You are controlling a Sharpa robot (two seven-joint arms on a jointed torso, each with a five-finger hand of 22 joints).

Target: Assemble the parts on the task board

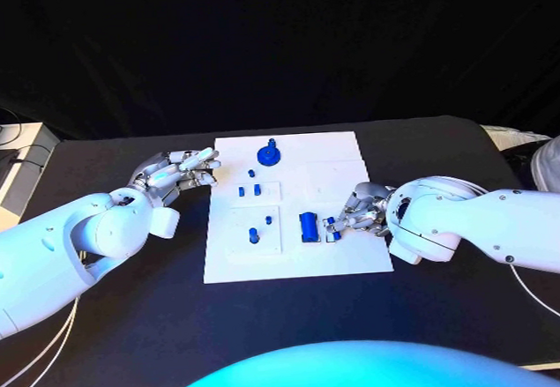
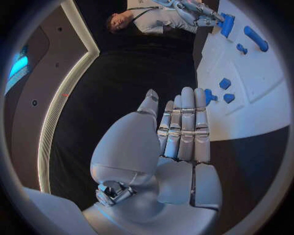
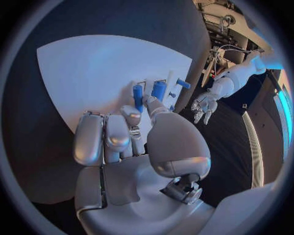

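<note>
On the black table [image 1: 136, 344], centred, lies the white board [image 1: 347, 251]; treat its centre as the clock centre in the head view, with twelve o'clock at the far edge.

1. Step in hand. Your right hand [image 1: 354, 215] works at about four o'clock on the board. Its fingertips [image 3: 136, 113] are bunched against a smaller blue piece [image 1: 331, 226] just beside a thick blue cylinder lying on its side. Judged from the head and right wrist views, the hand pinches the smaller piece to seat it by the cylinder. Contact is partly hidden by the fingers, so confirm the hold before moving.

2. Next move. The seating likely calls for a slow, straight press downward with the piece kept lying flat. A tilt could jam it.

3. Left hand [image 1: 177, 173]. It hovers at about ten o'clock, just off the board's edge, holding nothing. Its fingers [image 2: 186, 122] lie straight and side by side.

4. Appearance of the parts. All are small, glossy and blue against the white board.
- A round knob on a disc [image 1: 270, 153] stands at twelve o'clock.
- Two short pegs [image 1: 248, 191] stand at ten o'clock.
- One peg [image 1: 255, 236] stands at seven o'clock.
</note>
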